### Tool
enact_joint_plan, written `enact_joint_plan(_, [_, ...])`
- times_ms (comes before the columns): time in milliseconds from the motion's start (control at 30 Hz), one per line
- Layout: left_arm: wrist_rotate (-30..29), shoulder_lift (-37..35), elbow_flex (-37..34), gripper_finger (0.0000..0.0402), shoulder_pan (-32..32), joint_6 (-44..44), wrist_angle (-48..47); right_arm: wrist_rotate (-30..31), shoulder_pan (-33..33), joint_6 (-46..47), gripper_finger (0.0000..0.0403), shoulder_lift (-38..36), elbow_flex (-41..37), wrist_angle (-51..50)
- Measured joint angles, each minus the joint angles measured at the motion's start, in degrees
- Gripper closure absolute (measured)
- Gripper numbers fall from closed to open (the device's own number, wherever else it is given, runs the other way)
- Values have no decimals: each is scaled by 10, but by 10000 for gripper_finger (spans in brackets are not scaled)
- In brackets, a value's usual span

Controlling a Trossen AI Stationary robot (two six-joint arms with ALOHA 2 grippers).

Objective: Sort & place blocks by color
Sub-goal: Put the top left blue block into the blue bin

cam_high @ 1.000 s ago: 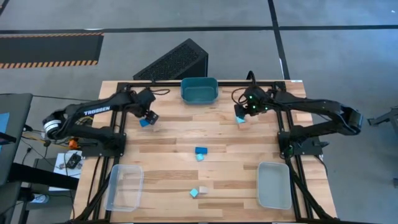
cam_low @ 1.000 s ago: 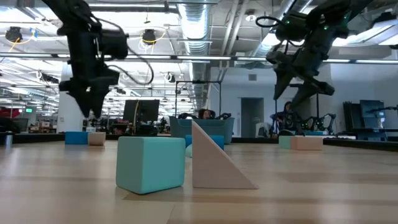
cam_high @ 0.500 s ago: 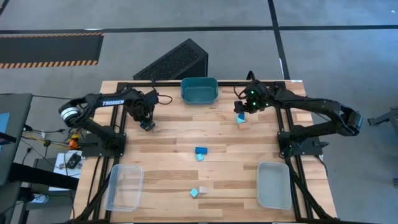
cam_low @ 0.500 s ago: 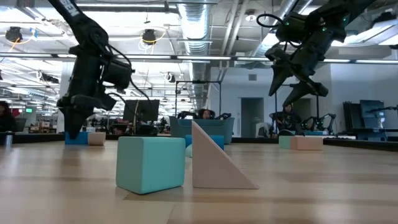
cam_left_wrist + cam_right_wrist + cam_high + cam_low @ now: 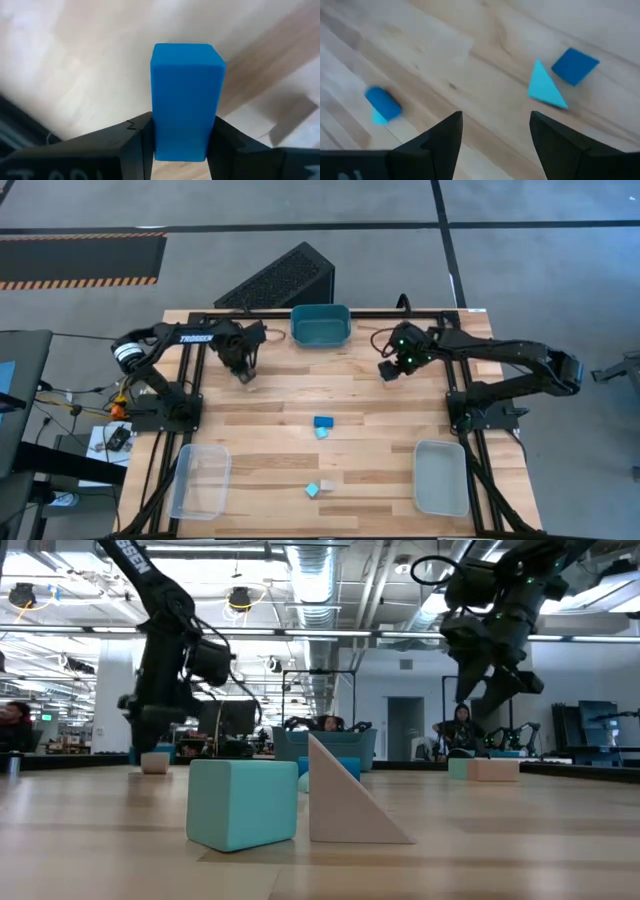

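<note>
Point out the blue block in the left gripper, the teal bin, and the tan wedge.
blue block point(image 5: 186, 100), left wrist view, middle of its front face
teal bin point(image 5: 320, 310), high view, far rim
tan wedge point(image 5: 345, 805), low view, middle of its triangular face

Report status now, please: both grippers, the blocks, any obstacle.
Left gripper shut on blue block, near teal bin. Right gripper open, empty, above table. Other blocks remain on table. No obstacle seen.
</note>
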Motion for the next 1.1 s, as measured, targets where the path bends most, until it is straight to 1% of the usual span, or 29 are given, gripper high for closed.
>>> enact_joint_plan(67, [7,-18,7,300,-3,-38,-16,26,16,-8,149,-1,0,-14])
enact_joint_plan(133, [20,-44,21,300,-13,-84,-12,48,29,-27,149,-11,0,-30])
enact_joint_plan(233, [3,-89,46,300,-45,-152,14,60,44,-39,149,-31,0,-35])
enact_joint_plan(333, [-28,-110,66,300,-96,-215,119,63,57,-66,149,-57,0,-29])
enact_joint_plan(467, [-44,-99,97,300,-159,-235,239,56,51,-101,149,-92,0,-25])
enact_joint_plan(567, [-51,-89,122,300,-198,-247,306,25,38,-106,149,-114,0,-9])
enact_joint_plan(633, [-71,-89,132,299,-224,-244,352,-2,36,-106,149,-127,0,13])
enact_joint_plan(733, [-96,-89,137,296,-258,-185,430,-23,42,-99,149,-139,0,36])
enact_joint_plan(833, [-94,-89,140,296,-284,-110,499,-28,59,-93,149,-153,0,73])
enact_joint_plan(900, [-94,-89,141,295,-294,-82,534,-38,73,-92,149,-161,0,103])
enact_joint_plan(1000, [-94,-89,141,294,-298,-76,567,-41,97,-91,149,-168,0,172])
enact_joint_plan(1100, [-93,-89,141,294,-298,-85,603,-22,114,-91,148,-167,0,240])
